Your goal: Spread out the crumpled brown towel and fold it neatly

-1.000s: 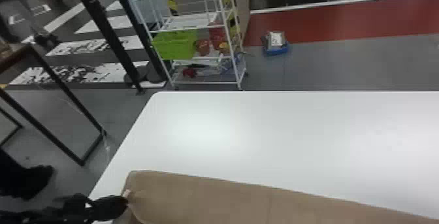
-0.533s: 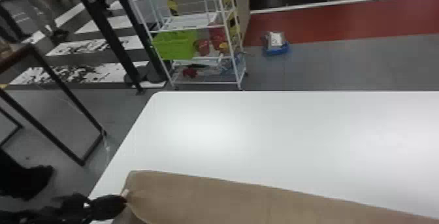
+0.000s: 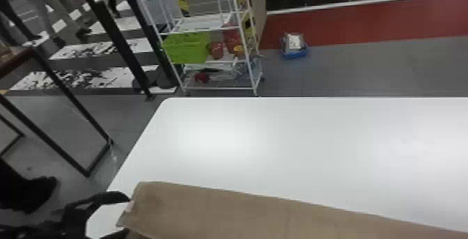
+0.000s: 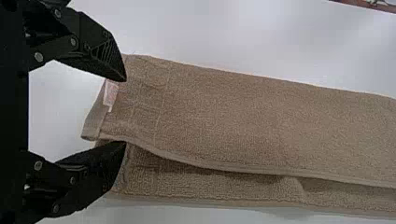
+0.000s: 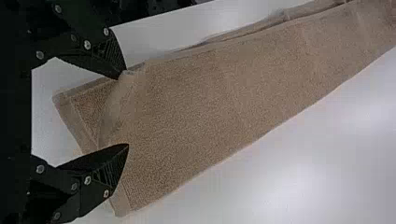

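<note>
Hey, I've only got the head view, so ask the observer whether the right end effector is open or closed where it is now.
Observer: The right end effector is open, its fingers apart at one end of the brown towel.
Operator: Do the layers line up at that end?
Observer: No, a corner of the lower layer juts out past the upper layer.

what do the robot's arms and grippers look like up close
The left gripper and right gripper look alike: black all over, each with two flat fingers that taper to a point, ridged grooves near the tips, and black linkages dotted with round silvery screw or pin heads.
</note>
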